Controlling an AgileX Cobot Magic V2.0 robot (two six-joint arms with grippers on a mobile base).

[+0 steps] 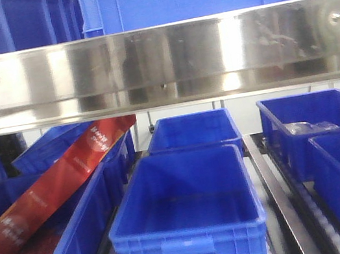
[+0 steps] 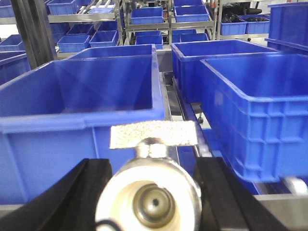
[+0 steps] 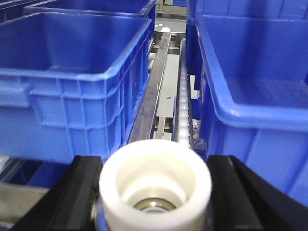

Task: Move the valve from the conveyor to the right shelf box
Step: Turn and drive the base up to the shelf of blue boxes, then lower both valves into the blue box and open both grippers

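Several racks (image 2: 144, 19) of blue bins fill the room behind. Steel shelf beam (image 1: 159, 63) spans the front view, middle bin (image 1: 188, 229) below it, red packets (image 1: 55, 186) leaning out of the bin beside it. Left wrist view: big bin (image 2: 72, 96) ahead, second bin (image 2: 260, 101) next to it. Right wrist view: roller track (image 3: 183, 106) runs between two bins. Left gripper (image 2: 151, 173) clamped on metal valve (image 2: 149, 202), flat handle (image 2: 153, 134) on top, just before the big bin. Right gripper (image 3: 154, 168) clamped on white valve (image 3: 154, 187), in front of the track.
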